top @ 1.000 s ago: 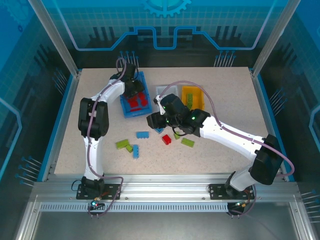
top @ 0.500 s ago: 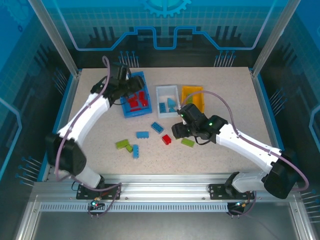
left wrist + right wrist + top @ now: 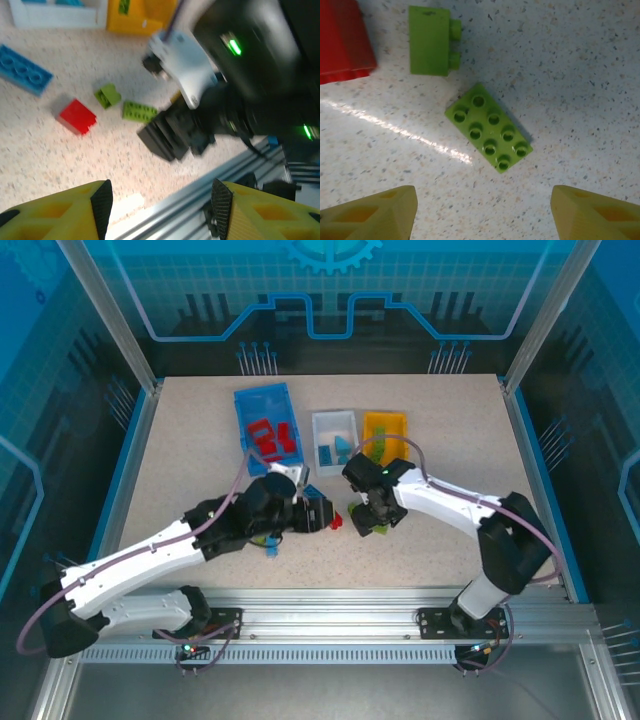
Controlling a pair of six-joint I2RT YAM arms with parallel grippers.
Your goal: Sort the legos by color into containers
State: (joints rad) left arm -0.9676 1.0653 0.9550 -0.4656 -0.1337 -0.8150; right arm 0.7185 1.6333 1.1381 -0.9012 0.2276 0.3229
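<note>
A lime green flat lego (image 3: pixel 490 127) lies studs-up on the table, just ahead of my right gripper (image 3: pixel 482 210), which is open and empty. A small green lego (image 3: pixel 430 47) and a red lego (image 3: pixel 342 42) lie beyond it. My left gripper (image 3: pixel 160 205) is open and empty, high over the table, facing the red lego (image 3: pixel 76 116), both green legos (image 3: pixel 139 111) and a blue lego (image 3: pixel 25 75). From above, the left gripper (image 3: pixel 318 515) and right gripper (image 3: pixel 372 518) sit close together. The blue container (image 3: pixel 243 408) holds red legos, the white container (image 3: pixel 322 422) blue ones, the orange-yellow container (image 3: pixel 370 422) green ones.
A blue lego (image 3: pixel 271 542) and a green lego (image 3: pixel 260 537) lie partly under the left arm. The right arm's black wrist (image 3: pixel 175 137) stands close in front of the left gripper. The aluminium rail (image 3: pixel 330 605) runs along the near table edge.
The left arm swung away from the blue container to the middle of the table beside the right gripper. The right gripper moved down over the green legos and its jaws widened.
</note>
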